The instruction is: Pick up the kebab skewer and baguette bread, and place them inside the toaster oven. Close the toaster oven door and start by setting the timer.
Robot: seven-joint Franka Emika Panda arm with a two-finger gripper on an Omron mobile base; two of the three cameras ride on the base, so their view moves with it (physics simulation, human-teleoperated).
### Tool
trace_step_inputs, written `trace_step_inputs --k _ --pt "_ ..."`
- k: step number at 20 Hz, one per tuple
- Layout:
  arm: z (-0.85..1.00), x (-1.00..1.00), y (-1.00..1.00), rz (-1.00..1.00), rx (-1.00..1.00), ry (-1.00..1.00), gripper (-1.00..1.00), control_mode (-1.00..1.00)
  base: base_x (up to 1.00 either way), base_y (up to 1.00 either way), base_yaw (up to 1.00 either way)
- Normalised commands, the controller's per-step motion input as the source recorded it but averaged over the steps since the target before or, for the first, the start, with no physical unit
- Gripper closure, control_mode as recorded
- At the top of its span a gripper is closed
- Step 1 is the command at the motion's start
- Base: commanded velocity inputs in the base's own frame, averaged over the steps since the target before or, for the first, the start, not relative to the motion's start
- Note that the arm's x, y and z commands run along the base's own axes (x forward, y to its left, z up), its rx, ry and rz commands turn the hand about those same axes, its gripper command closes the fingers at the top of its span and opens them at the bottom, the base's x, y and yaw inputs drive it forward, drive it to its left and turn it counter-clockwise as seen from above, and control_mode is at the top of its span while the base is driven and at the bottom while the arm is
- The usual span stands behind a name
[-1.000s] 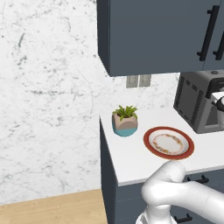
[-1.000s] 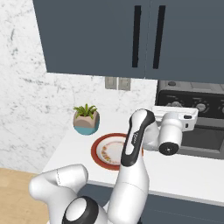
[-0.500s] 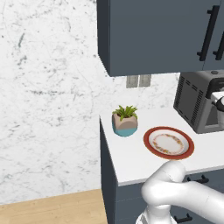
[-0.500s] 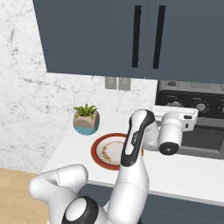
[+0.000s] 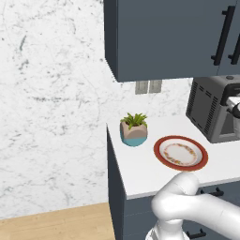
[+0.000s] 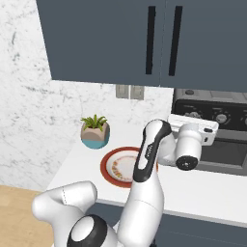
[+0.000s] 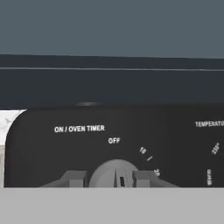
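Observation:
The toaster oven (image 5: 206, 112) (image 6: 219, 116) stands at the right end of the counter, dark grey with side vents. Its door (image 6: 226, 153) looks closed below the black control panel (image 7: 87, 144). The hand is at that panel, and my gripper (image 7: 109, 178) has a finger on each side of the round grey knob (image 7: 114, 171) under "ON / OVEN TIMER", open around it. The knob's mark points near "OFF". In the right base view the gripper (image 6: 212, 129) is pressed against the oven's knob row. The kebab skewer and the baguette bread are hidden.
A red-rimmed plate (image 5: 181, 153) (image 6: 123, 166) lies bare on the white counter (image 5: 140, 173). A small potted plant (image 5: 134, 129) (image 6: 95, 131) stands behind it to the left. Dark wall cabinets (image 6: 144, 43) hang above. A temperature dial label (image 7: 209, 124) sits right of the timer.

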Motion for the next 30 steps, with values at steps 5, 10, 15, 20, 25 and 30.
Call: trace_step_inputs --k 5,10,15,20,25,30 --pt "0.0 0.11 0.0 0.07 0.16 0.0 1.0 -1.0 0.0 0.0 0.0" --pt "0.0 0.21 0.0 0.08 0.18 0.0 1.0 -1.0 0.0 0.0 0.0" --pt "0.0 0.25 0.01 0.08 0.19 0.0 1.0 -1.0 0.0 0.0 0.0" --pt "0.0 0.26 0.01 0.08 0.17 0.0 1.0 -1.0 0.0 0.0 0.0" --pt "0.0 0.37 0.03 0.07 0.2 0.0 1.0 -1.0 0.0 0.0 0.0" --pt "0.0 0.46 0.1 0.08 0.21 0.0 1.0 -1.0 0.0 0.0 0.0"
